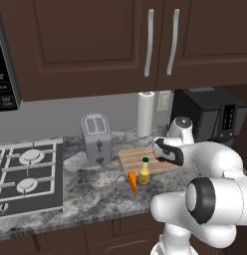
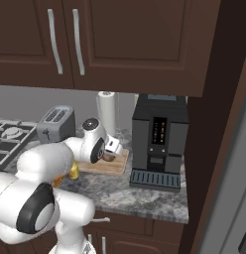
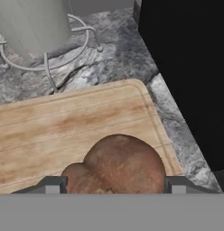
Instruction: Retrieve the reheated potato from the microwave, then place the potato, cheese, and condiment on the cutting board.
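So my gripper [image 3: 114,186] is down over the cutting board [image 3: 64,122] with the potato [image 3: 118,164] sitting right between my two fingertips [image 3: 51,185], one on each side of that brown lump. The jaws stand wide and look closed against the potato's sides, so I'd call it gripping the potato, though from the hand view I can't tell whether the potato is resting on the wood or just above it. The potato is over the far right part of the board, close to the corner by the black coffee machine [image 3: 186,67]. In the right base view the potato [image 2: 108,157] peeks out under my hand above the board [image 2: 112,166], with the coffee machine [image 2: 158,141] just beside it. From the left base view the board [image 1: 140,158] lies on the granite counter [image 1: 90,191] between the silver toaster [image 1: 97,138] and the coffee machine [image 1: 207,117]. The condiment [image 1: 144,172] bottle stands at the board's front edge, seemingly just off it, and the orange cheese [image 1: 132,182] wedge is on the counter right beside the bottle, toward the front. A paper towel roll [image 1: 145,113] stands behind the board against the wall, its wire holder [image 3: 50,63] right past the far edge. The microwave [image 1: 6,64] is up at the far left above the stove [image 1: 26,174].
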Robot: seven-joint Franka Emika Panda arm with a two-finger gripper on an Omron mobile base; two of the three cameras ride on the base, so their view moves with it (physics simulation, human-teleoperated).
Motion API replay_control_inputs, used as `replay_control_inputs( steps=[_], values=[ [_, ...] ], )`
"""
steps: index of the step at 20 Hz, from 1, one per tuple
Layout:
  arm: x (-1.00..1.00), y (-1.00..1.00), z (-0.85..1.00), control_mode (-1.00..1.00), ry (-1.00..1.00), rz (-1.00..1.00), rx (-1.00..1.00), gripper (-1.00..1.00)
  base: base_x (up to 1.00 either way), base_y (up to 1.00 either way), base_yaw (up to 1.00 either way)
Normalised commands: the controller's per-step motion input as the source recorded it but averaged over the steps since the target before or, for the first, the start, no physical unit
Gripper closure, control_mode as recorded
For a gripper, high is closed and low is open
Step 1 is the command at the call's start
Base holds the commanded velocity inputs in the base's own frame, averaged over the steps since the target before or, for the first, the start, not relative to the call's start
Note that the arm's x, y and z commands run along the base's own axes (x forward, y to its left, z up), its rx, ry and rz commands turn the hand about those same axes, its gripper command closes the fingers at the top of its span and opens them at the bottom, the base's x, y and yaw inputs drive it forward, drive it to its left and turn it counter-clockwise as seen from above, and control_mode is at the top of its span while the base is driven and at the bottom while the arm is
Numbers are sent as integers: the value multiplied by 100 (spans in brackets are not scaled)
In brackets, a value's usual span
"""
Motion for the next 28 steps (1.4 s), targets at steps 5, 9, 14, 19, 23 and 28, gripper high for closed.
replay_control_inputs(
  steps=[5, 9, 14, 19, 23, 28],
  values=[
    [38, -5, -21, -100, 8, -14, 1, 100, 0, 0, 0],
    [29, -4, -18, -100, 0, -10, 2, 100, 0, 0, 0],
    [18, -12, -22, -100, 0, -8, 4, 100, 0, 0, 0],
    [14, -15, -24, -100, 0, -5, 7, 100, 0, 0, 0],
    [3, -10, -27, -100, 1, -4, 9, 100, 0, 0, 0],
    [-8, -4, -36, -100, 0, -3, 4, 100, 0, 0, 0]
  ],
)
